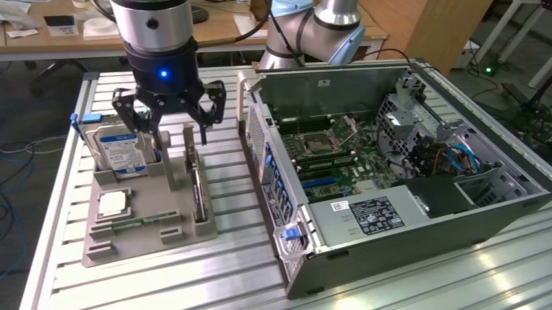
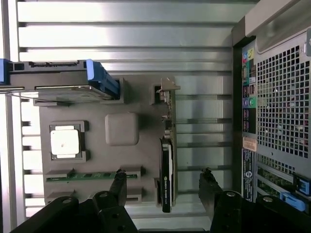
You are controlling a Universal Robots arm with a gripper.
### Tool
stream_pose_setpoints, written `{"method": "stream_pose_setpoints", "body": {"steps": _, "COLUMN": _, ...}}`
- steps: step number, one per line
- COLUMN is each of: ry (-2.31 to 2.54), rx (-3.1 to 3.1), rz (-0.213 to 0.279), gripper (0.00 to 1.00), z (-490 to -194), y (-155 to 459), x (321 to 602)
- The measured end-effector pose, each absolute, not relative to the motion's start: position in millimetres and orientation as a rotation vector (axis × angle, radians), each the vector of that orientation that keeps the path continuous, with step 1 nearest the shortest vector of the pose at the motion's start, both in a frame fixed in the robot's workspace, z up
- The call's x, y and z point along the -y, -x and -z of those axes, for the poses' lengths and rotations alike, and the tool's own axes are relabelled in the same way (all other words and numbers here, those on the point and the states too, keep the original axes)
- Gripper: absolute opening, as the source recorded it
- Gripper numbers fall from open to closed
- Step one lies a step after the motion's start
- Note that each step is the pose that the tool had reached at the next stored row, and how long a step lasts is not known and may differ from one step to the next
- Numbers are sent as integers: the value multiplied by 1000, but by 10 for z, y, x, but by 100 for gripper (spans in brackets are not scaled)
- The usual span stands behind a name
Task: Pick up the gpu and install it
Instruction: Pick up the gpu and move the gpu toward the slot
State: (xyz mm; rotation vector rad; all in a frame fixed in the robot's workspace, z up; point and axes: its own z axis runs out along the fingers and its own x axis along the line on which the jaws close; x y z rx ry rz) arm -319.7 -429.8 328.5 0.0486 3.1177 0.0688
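Observation:
The gpu [image 1: 199,188] stands on edge in a slot of the grey holder [image 1: 159,197], looking like a thin dark slab. My gripper [image 1: 172,132] hangs open above the holder's far end, a little above the card and touching nothing. In the wrist view the gpu [image 2: 166,160] runs lengthwise with its metal bracket at one end. There the gripper [image 2: 163,177] straddles the card, with one black fingertip [image 2: 118,178] on each side and clear gaps between. The open computer case [image 1: 285,194] lies at the exterior view's right, motherboard [image 1: 337,155] facing up.
The holder also carries a blue-labelled hard drive [image 1: 116,152] standing upright, a square processor [image 1: 112,204] and a small green memory stick [image 1: 138,224]. The case's perforated rear panel [image 2: 282,97] is close beside the holder. Everything rests on a slatted aluminium table [image 1: 233,271].

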Motion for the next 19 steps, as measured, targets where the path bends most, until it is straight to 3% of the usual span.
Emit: {"method": "stream_pose_setpoints", "body": {"steps": 19, "ry": -49, "rx": -3118, "rz": -69, "gripper": 71, "z": -3121, "y": 3197, "x": 4302}}
